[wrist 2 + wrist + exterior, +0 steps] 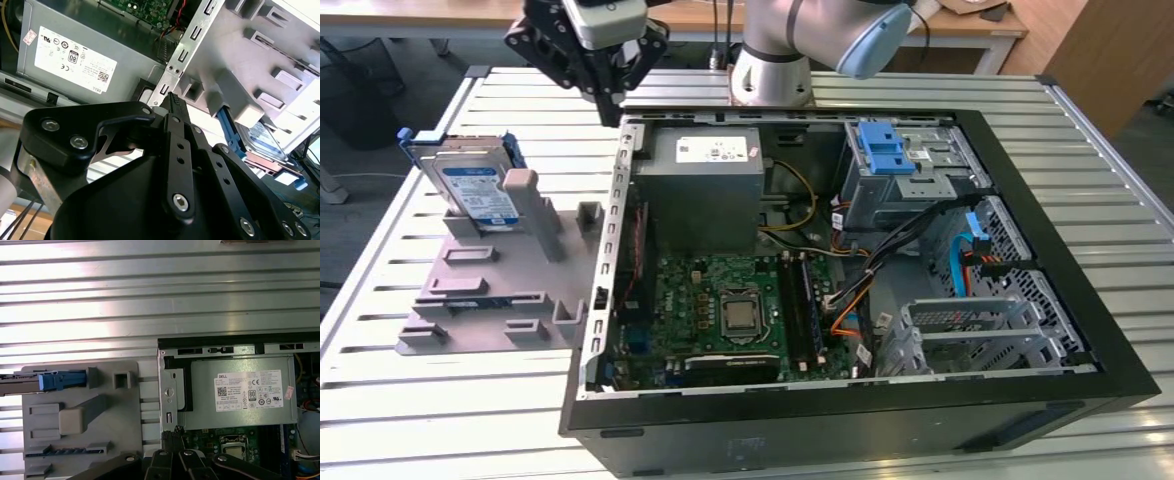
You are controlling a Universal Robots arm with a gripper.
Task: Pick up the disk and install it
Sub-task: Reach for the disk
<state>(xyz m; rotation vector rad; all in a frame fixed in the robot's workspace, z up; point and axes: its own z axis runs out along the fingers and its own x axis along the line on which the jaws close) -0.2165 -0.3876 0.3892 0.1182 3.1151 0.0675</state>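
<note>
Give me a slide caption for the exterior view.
Shut, empty pincer hovers beside the open computer case; the disk stands on edge in the grey stand.

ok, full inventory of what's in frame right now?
disk: 1, silver with blue rails, upright in the stand, at the exterior view's left
stand: 1, grey, on the table beside the case
computer case: 1, black, open, centre of the table
power supply: 1, grey with white sticker, inside the case
motherboard: 1, green, inside the case
drive bracket: 1, blue, inside the case
cables: several, mixed colours, inside the case
table: 1, slatted metal
arm: 1, silver and blue, behind the case
gripper: 1, black, shut, empty, above the case's edge near the power supply
</note>
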